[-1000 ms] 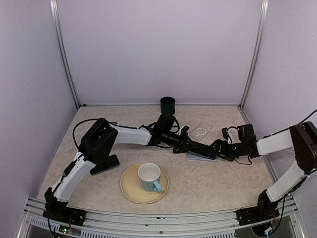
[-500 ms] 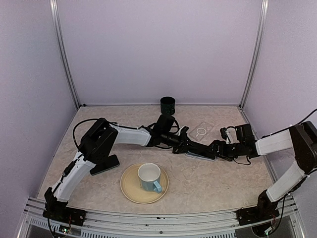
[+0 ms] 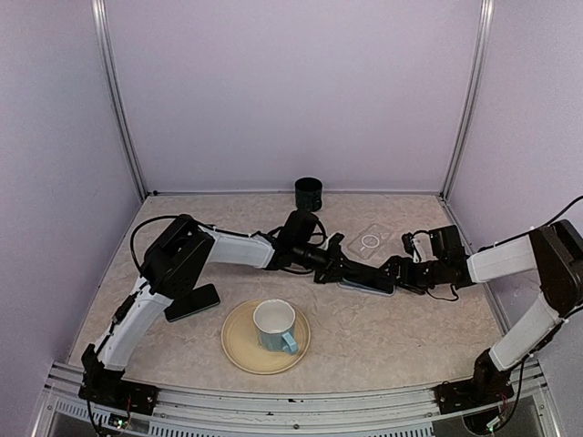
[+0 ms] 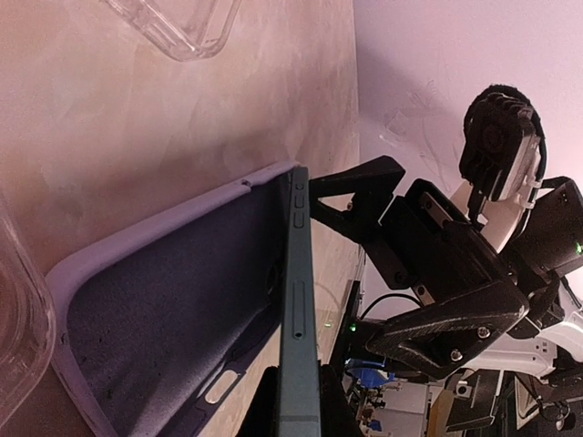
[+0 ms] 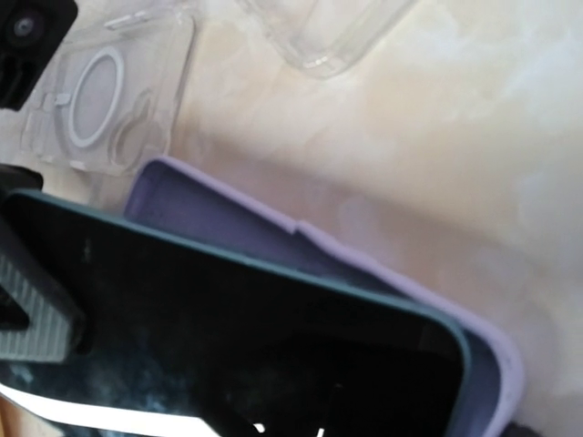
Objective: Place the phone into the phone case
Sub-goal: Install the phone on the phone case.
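From above, the left gripper (image 3: 353, 271) and right gripper (image 3: 393, 271) meet over the lilac case (image 3: 373, 289), which lies flat on the bench (image 3: 410, 337) right of centre, nearer the far edge. The phone (image 4: 297, 300) is too dark to pick out there. The left wrist view shows it edge-on, tilted, with its far end down in the case's far rim and its near end raised. The left jaws are clamped across its flat faces at the near end. Beyond it the right jaws stand wide apart at the case's end; whether they touch it I cannot tell. In the right wrist view the dark screen covers most of the case's soft-looking lining. The phone looks stiff, glassy and slick, so it is best gripped by its faces or long edges. The case looks pliable and light, so it probably needs pinning while the corners are pressed in. Compared with a second ago, both grippers and the case sit slightly further left and towards the far edge.
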